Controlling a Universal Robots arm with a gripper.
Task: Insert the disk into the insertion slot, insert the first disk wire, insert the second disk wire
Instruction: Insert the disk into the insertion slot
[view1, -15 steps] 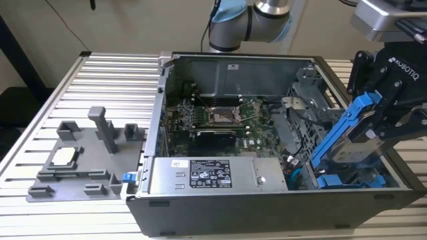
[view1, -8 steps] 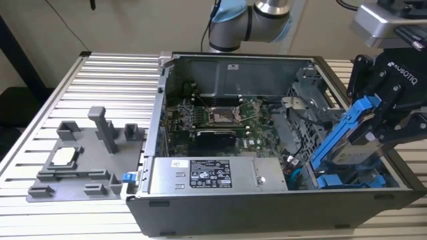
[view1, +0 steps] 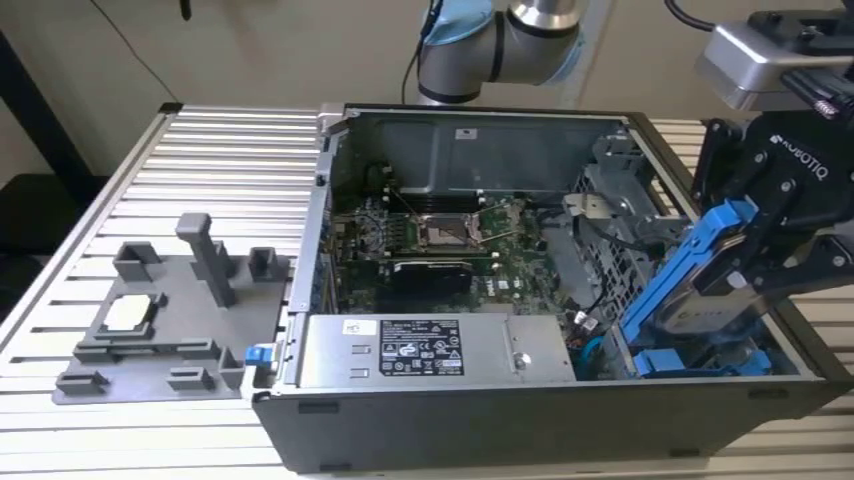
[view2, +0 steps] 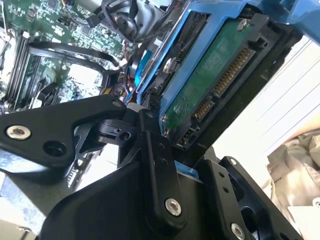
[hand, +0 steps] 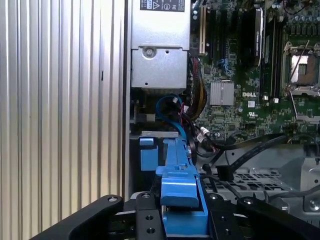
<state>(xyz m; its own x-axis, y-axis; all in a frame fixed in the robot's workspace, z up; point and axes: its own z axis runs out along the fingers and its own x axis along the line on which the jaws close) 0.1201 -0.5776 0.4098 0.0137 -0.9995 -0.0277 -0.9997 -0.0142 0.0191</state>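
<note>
One computer case (view1: 534, 425), lid off, is seen on one slatted metal table (view1: 227, 150). Counted inside: one power supply box (view1: 427, 350) at 6 o'clock, one circuit board (view1: 441, 230) at centre, one spare blue carrier (view1: 701, 362) lying flat in the bay at 4 o'clock. One grey plastic tray (view1: 134, 345) is set on the table at 9 o'clock, right beside the case.

One disk (view1: 687, 270) is pinched at its upper end by the claw (view1: 761, 265), at 3 o'clock in the exterior view. It is held tilted: the lower end is dipped inside the case just above the spare carrier, the upper end is raised past the rim toward 1 o'clock.

In the first wrist view the claw (hand: 182, 220) is pressed onto both sides of the disk's (hand: 180, 200) blue frame. Black cables (hand: 252, 150) are run just beside it. Its green underside (view2: 215, 75) is exposed in the second wrist view. Room is tight at the bay wall; open table is left at 9 o'clock.
</note>
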